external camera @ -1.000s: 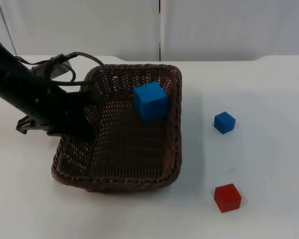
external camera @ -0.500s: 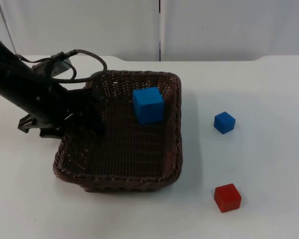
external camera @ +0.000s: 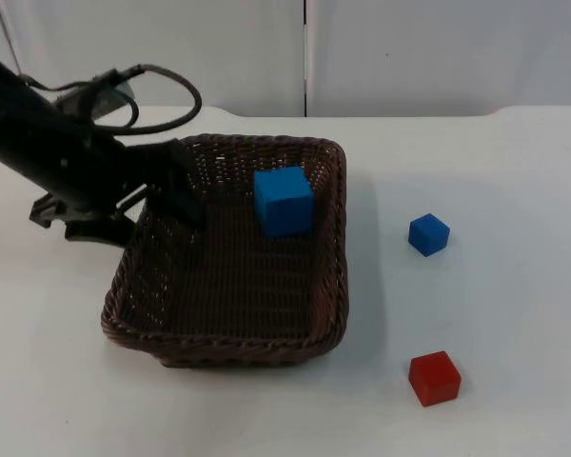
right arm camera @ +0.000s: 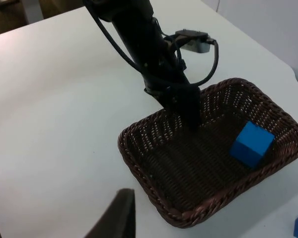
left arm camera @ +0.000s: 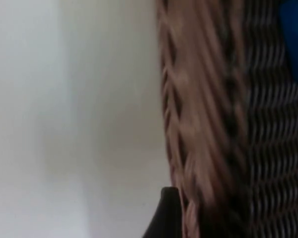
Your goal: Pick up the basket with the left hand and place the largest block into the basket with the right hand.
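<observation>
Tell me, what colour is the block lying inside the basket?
Blue. The block in the dark brown wicker basket shows best in the top view.

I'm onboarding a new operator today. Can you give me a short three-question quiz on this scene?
1. True or false: the large blue block lies inside the brown wicker basket.
2. Which blocks lie on the white table outside the basket? A) the small blue cube and the small red cube B) two red cubes C) none
3. Fill in: the left gripper is at the basket's ___ rim.

Key: 1 true; 2 A; 3 left.
</observation>
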### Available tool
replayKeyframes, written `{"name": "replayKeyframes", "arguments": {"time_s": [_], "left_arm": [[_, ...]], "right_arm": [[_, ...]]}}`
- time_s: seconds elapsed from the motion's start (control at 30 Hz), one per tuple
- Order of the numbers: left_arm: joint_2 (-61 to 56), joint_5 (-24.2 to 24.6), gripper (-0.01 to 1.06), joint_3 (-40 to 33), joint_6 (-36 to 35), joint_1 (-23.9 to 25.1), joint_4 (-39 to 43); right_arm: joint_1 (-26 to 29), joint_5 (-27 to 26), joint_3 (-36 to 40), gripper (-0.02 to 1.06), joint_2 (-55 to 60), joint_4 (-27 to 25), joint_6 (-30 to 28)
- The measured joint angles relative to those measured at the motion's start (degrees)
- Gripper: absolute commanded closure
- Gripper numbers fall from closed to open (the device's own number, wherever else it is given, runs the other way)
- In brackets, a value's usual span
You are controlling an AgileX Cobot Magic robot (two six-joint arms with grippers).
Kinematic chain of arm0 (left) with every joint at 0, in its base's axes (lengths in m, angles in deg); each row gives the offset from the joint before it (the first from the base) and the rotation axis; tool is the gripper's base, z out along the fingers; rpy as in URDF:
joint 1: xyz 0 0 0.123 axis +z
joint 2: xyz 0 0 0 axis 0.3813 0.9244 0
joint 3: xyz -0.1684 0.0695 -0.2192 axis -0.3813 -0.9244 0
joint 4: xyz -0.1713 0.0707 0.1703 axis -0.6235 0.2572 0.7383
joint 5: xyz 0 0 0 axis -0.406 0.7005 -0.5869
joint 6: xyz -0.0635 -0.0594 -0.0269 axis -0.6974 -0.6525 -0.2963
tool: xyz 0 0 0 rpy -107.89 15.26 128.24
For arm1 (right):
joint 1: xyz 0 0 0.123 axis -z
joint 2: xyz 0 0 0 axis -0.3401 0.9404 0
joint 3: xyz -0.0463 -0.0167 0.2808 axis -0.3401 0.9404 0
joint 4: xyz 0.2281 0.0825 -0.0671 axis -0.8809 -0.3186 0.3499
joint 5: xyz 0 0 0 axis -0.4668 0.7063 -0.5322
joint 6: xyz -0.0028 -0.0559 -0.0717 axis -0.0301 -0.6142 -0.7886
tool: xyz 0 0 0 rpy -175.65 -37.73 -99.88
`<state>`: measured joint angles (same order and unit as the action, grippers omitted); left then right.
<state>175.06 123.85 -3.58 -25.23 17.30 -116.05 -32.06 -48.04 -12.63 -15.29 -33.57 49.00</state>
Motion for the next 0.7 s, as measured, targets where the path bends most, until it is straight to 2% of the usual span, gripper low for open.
{"name": "replayKeyframes", "arguments": {"time_s": [0.37,0.7], "left_arm": [[-3.92,-0.38,0.32,0.00,-0.34,0.00,2.69],[-8.17,-1.65,0.32,-0.33,-4.64,0.00,9.45]], "right_arm": [[0.00,0.00,0.00,-0.01,0.00,0.00,0.00],[0.00,0.00,0.00,-0.01,0.00,0.00,0.00]]}}
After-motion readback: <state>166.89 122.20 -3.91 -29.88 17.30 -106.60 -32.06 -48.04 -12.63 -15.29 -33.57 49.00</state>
